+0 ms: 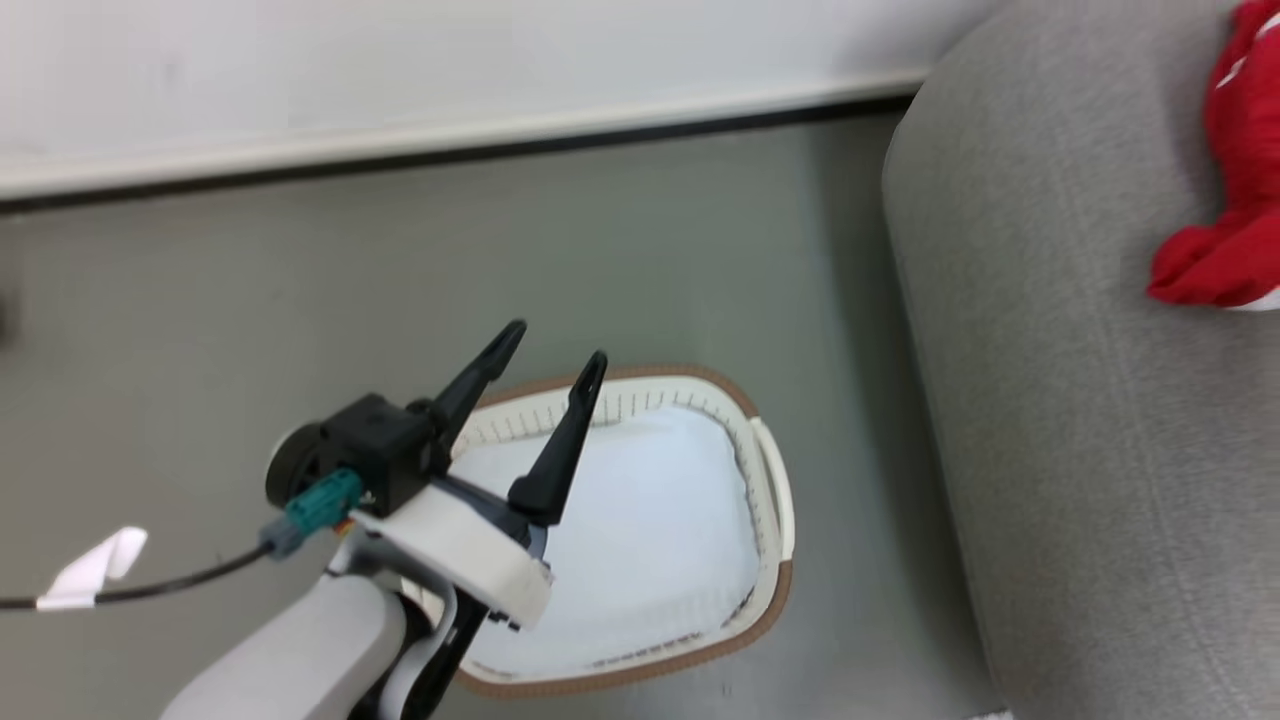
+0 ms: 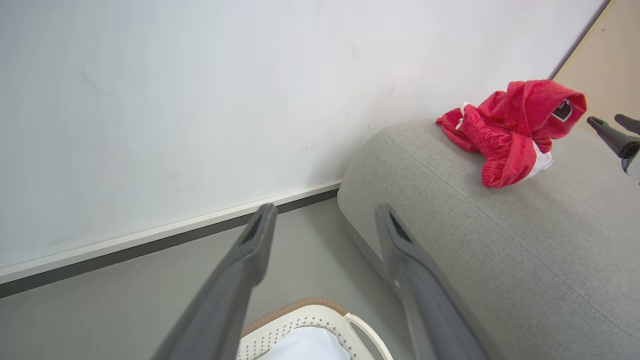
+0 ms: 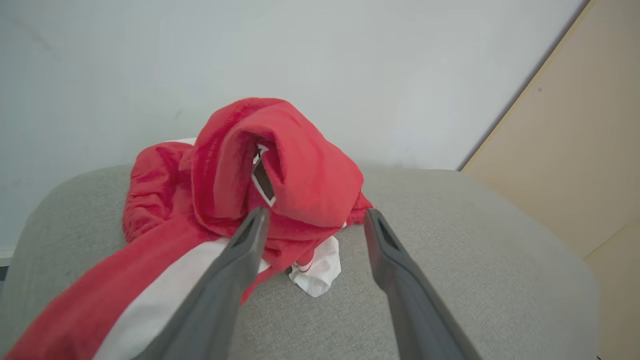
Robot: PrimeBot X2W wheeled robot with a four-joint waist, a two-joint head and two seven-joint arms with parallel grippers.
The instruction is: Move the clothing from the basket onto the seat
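Observation:
The red clothing point(image 3: 295, 170), with white panels and a small black-and-white emblem, lies heaped on the grey seat point(image 3: 450, 260). My right gripper point(image 3: 316, 215) is open just in front of the heap, with nothing between its fingers. The clothing point(image 2: 510, 130) sits near the seat's point(image 2: 500, 240) far corner, with the right gripper point(image 2: 605, 120) beside it. My left gripper point(image 1: 555, 350) hangs open and empty over the cream basket point(image 1: 775, 590) on the floor. From the head, the clothing point(image 1: 1225, 200) shows at the right edge on the seat point(image 1: 1080, 400).
The basket holds a pale bluish-white pad point(image 1: 650, 530). A white wall with a baseboard point(image 1: 450, 135) runs behind the grey floor point(image 1: 650, 250). A beige panel point(image 3: 575, 150) stands past the seat. A black cable with a white tag point(image 1: 95, 565) trails at the left.

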